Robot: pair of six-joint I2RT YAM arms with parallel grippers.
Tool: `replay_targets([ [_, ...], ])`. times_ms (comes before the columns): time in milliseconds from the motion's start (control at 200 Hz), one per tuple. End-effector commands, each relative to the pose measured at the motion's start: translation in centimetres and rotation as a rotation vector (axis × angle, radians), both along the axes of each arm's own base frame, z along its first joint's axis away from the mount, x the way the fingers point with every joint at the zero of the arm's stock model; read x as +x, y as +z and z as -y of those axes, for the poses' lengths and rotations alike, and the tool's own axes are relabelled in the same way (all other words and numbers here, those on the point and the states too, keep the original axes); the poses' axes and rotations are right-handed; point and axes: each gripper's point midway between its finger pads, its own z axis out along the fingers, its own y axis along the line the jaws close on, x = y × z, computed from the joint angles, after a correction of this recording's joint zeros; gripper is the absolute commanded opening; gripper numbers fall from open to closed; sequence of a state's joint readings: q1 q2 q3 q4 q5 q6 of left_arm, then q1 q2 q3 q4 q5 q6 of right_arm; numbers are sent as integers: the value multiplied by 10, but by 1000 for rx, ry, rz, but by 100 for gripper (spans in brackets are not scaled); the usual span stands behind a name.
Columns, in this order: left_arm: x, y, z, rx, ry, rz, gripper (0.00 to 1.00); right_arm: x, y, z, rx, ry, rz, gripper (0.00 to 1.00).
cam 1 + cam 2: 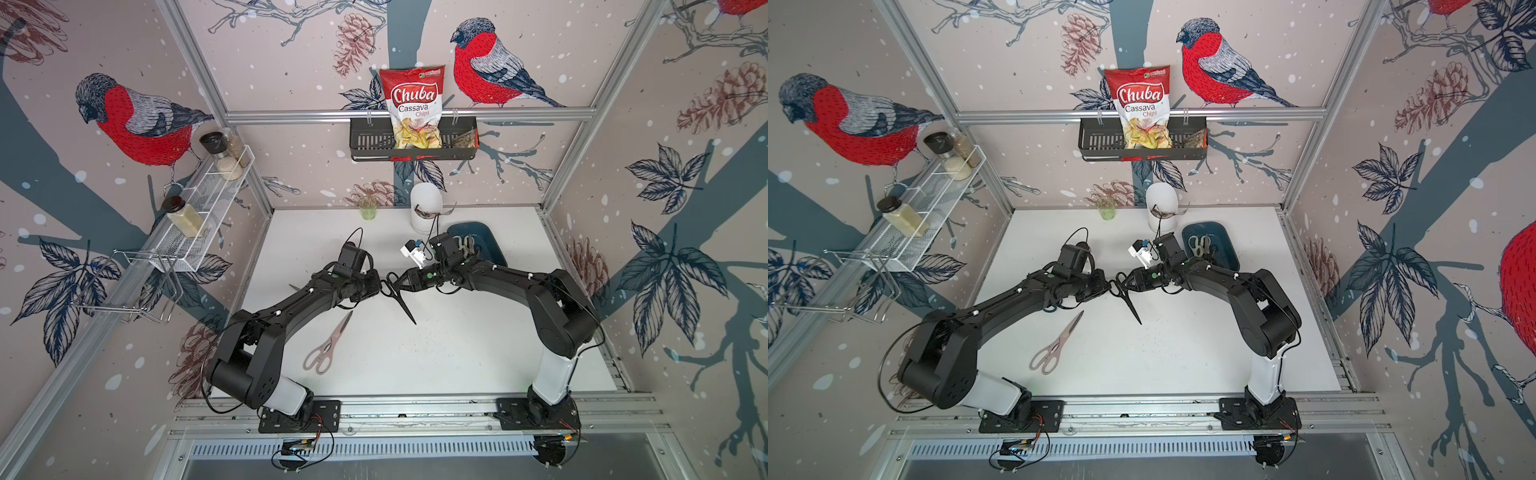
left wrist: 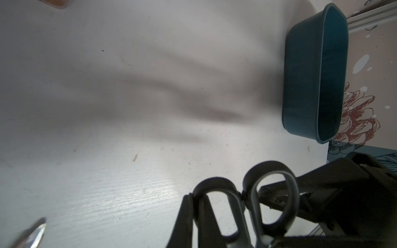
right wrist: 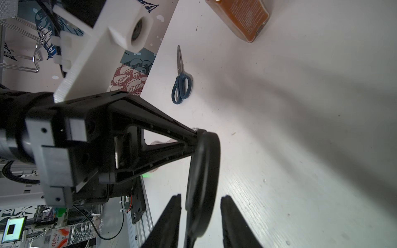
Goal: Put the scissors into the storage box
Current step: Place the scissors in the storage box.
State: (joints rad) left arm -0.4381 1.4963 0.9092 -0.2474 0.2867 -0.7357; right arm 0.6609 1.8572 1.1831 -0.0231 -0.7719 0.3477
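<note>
left gripper (image 1: pixel 380 287) clamps black scissors (image 1: pixel 401 302) | storage box (image 1: pixel 1224 246): pale-handled scissors (image 1: pixel 1200 245) inside

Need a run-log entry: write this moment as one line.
left gripper: shut on black scissors | right gripper: jaws open astride handle loop | box: holds other scissors

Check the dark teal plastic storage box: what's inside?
Inside the dark teal plastic storage box, scissors with pale grey handle loops show. The black right arm covers the box's near end, so the blades and the full count are hidden.
</note>
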Motion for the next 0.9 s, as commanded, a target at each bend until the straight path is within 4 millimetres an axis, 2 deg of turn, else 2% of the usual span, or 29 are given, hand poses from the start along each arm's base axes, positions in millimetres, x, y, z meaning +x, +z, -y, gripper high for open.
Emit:
replay_targets([
  [0, 5, 7, 4, -19, 4, 35, 0, -1, 8, -5, 33, 11, -7, 22],
  [55, 6, 8, 4, -17, 4, 36, 0, -1, 9, -6, 38, 14, -11, 15],
  [155, 6, 8, 4, -16, 1, 38, 0, -1, 9, -6, 43, 18, -22, 8],
  [345, 6, 10, 2, -4, 4, 43, 0, -3, 11, -6, 53, 26, -34, 1],
  [485, 6, 10, 0, 11, 5, 43, 22, -1, 14, -5, 63, 21, -36, 0],
  [540, 6, 11, 0, 15, 6, 44, 28, 0, 15, -4, 66, 18, -36, 0],
  [685, 4, 14, -5, 35, 15, 50, 34, 7, 17, 5, 68, -12, -33, 0],
  [895, 3, 22, -21, 69, 65, 76, 39, 30, 19, 39, 52, -106, -17, 0],
])
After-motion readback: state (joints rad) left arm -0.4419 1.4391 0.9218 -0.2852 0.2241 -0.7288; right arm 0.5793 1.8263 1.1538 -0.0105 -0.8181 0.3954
